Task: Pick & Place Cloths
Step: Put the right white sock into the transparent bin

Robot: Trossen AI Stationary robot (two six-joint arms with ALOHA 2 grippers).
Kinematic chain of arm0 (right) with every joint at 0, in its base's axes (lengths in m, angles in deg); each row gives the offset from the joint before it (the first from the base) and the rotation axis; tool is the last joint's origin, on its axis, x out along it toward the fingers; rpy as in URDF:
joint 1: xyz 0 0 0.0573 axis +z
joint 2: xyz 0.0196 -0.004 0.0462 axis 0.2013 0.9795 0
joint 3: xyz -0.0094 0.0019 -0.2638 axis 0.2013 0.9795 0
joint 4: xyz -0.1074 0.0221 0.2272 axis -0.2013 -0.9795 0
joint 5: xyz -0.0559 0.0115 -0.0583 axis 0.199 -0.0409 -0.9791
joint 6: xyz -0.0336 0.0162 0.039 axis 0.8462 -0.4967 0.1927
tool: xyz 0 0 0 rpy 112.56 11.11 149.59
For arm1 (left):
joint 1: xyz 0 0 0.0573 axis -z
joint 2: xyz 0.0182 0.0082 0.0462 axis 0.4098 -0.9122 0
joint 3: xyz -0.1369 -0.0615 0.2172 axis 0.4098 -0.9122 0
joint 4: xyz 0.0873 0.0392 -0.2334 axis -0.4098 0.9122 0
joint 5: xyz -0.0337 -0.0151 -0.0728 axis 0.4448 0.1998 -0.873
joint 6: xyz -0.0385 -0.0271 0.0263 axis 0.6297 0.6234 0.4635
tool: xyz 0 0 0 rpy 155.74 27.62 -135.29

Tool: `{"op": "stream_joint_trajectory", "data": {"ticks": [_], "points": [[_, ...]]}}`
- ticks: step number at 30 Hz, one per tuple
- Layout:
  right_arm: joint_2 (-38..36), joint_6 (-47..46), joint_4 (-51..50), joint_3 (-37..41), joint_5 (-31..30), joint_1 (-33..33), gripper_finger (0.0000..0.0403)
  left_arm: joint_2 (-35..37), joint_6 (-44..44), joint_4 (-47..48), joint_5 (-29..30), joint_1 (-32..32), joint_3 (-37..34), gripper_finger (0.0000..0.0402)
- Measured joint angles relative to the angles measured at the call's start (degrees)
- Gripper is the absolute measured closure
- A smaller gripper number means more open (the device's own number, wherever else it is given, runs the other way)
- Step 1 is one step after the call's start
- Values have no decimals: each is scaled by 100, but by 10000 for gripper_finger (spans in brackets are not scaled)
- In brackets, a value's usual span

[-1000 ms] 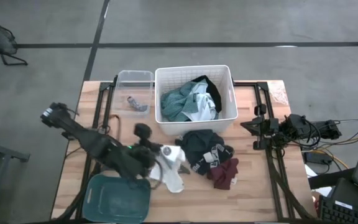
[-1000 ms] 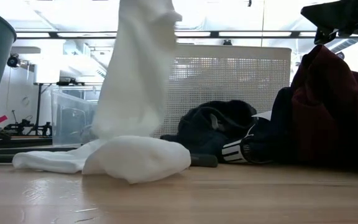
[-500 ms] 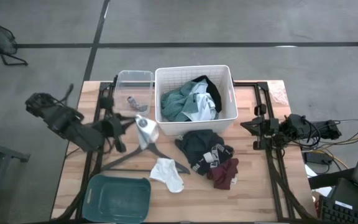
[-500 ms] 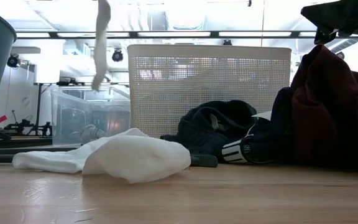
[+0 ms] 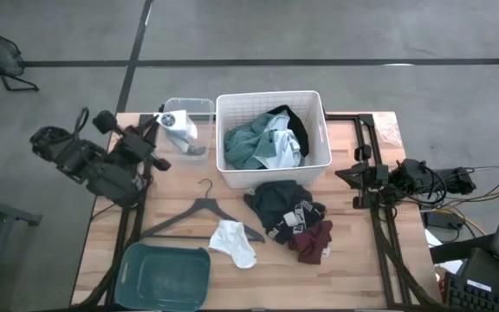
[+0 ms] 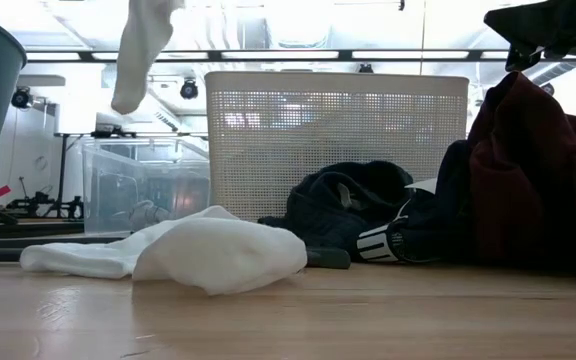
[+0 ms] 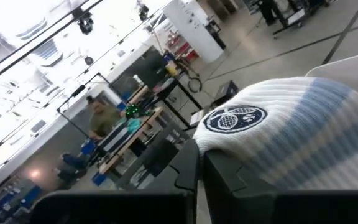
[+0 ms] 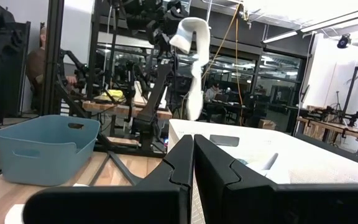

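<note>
My left gripper (image 5: 166, 122) is shut on a white sock with pale blue stripes (image 5: 181, 126), high over the small clear bin (image 5: 189, 111) at the table's far left. The sock also shows in the low view (image 6: 136, 55) and the right wrist view (image 8: 194, 68). A teal-green cloth (image 5: 248, 144) lies in the white basket (image 5: 319, 113). On the table in front of the basket lie a black cloth with white print (image 5: 282, 204), a maroon cloth (image 5: 314, 242) and a white cloth (image 5: 234, 243). My right gripper (image 8: 193, 155) is shut and waits at the table's right edge (image 5: 366, 178). My left gripper pinches the sock between its two fingers next to a round tennis emblem (image 7: 235, 118). The fingers reach over the bin from the table's left. The sock is lifted clear, bends over the fingers and hangs slack below them (image 8: 196, 93).
A black clothes hanger (image 5: 196, 213) lies on the table left of the white cloth. A teal bin (image 5: 137, 276) stands at the near left corner. A small grey item (image 5: 194, 147) lies in the clear bin. People show in the room beyond the table.
My left gripper has risen from the table's middle and swung to the far left, now over the clear bin. It has carried one white sock up clear of the table; the other white cloth stays on the wood by the hanger.
</note>
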Motion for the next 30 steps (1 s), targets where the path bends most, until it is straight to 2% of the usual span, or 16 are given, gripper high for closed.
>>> {"op": "stream_joint_trajectory", "data": {"ticks": [6, 12, 21, 24, 30], "points": [[0, 0, 1, 0, 0, 1, 394, 11, 116, 6, 45, -637, -105, 388], [0, 0, 2, 0, 0, 0, 394, -3, 418, 8, 11, -1633, -328, 385], [0, 0, 2, 0, 0, 0, 394, -59, 1291, -41, -851, -3266, -1092, 384], [2, 0, 2, 0, 0, 0, 394, -108, 1261, -143, -1452, -3739, -1418, 384], [2, 0, 2, 0, 0, 0, 394, -247, 737, -721, -2173, -4283, -2111, 383]]}}
